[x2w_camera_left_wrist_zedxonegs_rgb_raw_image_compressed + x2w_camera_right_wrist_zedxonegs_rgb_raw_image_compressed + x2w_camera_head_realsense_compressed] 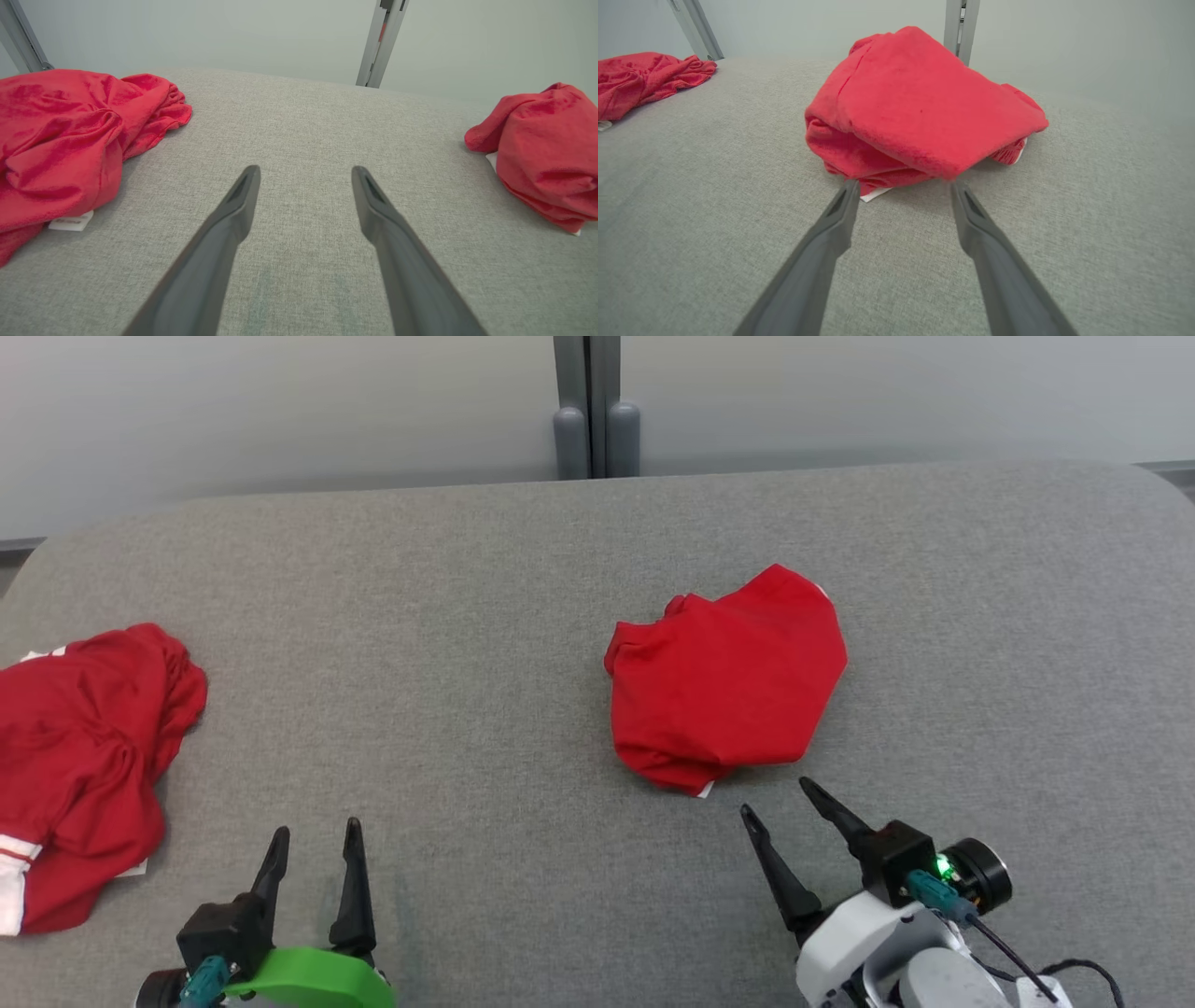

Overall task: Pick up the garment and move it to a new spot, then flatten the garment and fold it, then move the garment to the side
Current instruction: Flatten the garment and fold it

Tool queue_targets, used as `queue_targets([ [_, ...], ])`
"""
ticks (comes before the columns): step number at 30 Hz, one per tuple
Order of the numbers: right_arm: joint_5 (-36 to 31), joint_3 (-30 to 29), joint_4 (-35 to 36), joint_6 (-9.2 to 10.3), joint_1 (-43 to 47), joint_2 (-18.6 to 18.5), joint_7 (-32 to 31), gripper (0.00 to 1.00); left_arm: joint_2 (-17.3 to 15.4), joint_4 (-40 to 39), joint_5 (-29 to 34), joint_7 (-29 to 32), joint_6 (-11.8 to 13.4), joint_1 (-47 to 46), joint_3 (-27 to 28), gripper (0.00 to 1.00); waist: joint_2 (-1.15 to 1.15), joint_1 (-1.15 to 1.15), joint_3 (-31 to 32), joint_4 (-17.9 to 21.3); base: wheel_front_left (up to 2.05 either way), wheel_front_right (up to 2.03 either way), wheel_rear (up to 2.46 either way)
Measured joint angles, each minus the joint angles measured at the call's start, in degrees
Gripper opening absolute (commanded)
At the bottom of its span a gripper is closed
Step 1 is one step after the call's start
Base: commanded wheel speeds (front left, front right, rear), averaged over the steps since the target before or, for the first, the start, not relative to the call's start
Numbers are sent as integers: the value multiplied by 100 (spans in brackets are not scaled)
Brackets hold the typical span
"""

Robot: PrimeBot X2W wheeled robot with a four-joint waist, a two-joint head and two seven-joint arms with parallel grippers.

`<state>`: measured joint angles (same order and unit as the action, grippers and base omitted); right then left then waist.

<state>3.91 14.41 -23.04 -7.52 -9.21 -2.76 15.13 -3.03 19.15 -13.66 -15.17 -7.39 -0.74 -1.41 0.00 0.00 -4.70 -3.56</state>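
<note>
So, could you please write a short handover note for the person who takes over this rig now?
Left gripper: open, empty, over the bare grey fabric table.
Right gripper: open, empty, fingertips close before the bunched-up red cloth garment in the middle.
Crumpled red cloth garment with white trim: lies at the table's left edge.
Done: no folding yet; the middle garment looks bunched up.
Left: probably move it to a new spot, flatten and fold it, then move it to the side; the crumpled one is not folded.

At your 12 o'clock, a pair of grey metal posts (597,429) stands against the pale matte wall panel (280,411). The grey woven fabric tabletop (448,644) spreads below them. At 9 o'clock on it, you have a crumpled red cloth heap with white trim (84,747).
</note>
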Motion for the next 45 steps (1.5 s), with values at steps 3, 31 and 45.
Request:
queue_targets([
  [3, -1, 323, -297, 0, -372, 1, -1, 100, 0, 3, -77, 0, 0, -137, -156, 100, 0, 0, -169, -126, 0, 0, 0],
  [31, 1652, 1922, -487, 3, -1702, -7, -7, 0, -158, 179, -337, 0, 0, -403, -546, 100, 0, 0, -570, -922, 0, 0, 0],
  [45, 3842, 1244, 1537, 3, -3578, 5, -3, 0, -89, 280, -108, 0, 0, -81, -447, 100, 0, 0, 93, -954, 0, 0, 0],
])
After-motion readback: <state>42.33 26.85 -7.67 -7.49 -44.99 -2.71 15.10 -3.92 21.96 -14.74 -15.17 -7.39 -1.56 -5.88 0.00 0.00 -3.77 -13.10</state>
